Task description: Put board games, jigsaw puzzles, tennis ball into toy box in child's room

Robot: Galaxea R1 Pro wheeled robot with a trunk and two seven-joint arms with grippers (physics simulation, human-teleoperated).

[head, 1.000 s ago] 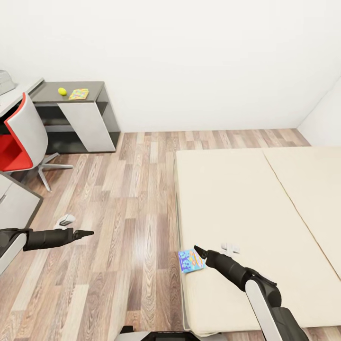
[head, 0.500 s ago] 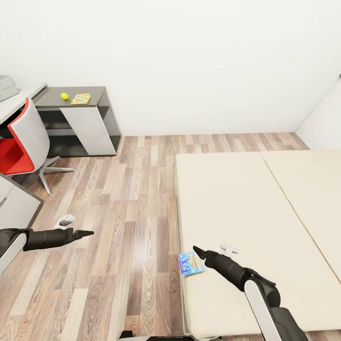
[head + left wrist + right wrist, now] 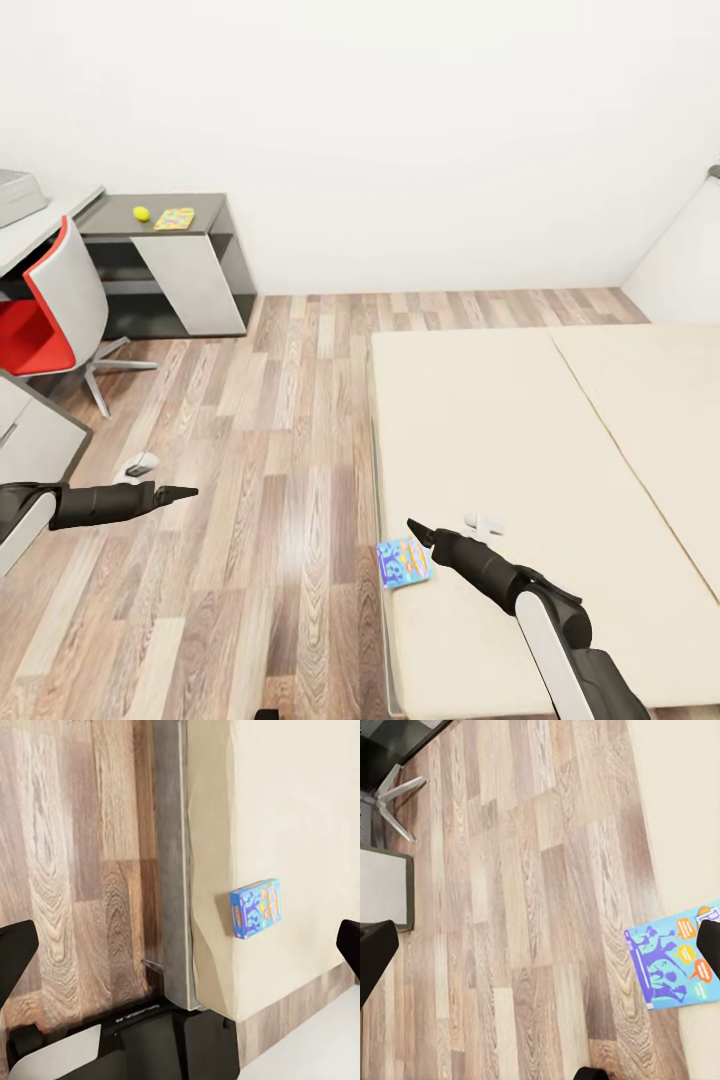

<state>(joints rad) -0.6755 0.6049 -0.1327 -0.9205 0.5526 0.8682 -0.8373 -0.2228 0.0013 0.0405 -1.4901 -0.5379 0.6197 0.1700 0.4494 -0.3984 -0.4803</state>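
Observation:
A blue board game box (image 3: 404, 562) lies flat on the near left corner of the bed (image 3: 520, 430); it also shows in the left wrist view (image 3: 256, 907) and the right wrist view (image 3: 675, 964). My right gripper (image 3: 415, 527) hovers just above and beside it, open, holding nothing. My left gripper (image 3: 185, 492) hangs open over the wooden floor, well left of the bed. Far off on a dark table (image 3: 205, 208) sit a yellow-green tennis ball (image 3: 141, 213) and a colourful jigsaw puzzle (image 3: 175, 218).
A red and white swivel chair (image 3: 50, 310) stands by a white desk at the left, with a grey box-like thing (image 3: 20, 195) on it. A grey cabinet corner (image 3: 30, 430) juts in at the left. Wooden floor (image 3: 290, 420) runs between bed and table.
The whole picture has shifted, so the camera moved: the table sits lower and the bed's corner slightly nearer. Both arms keep the same pose, and the board game lies untouched.

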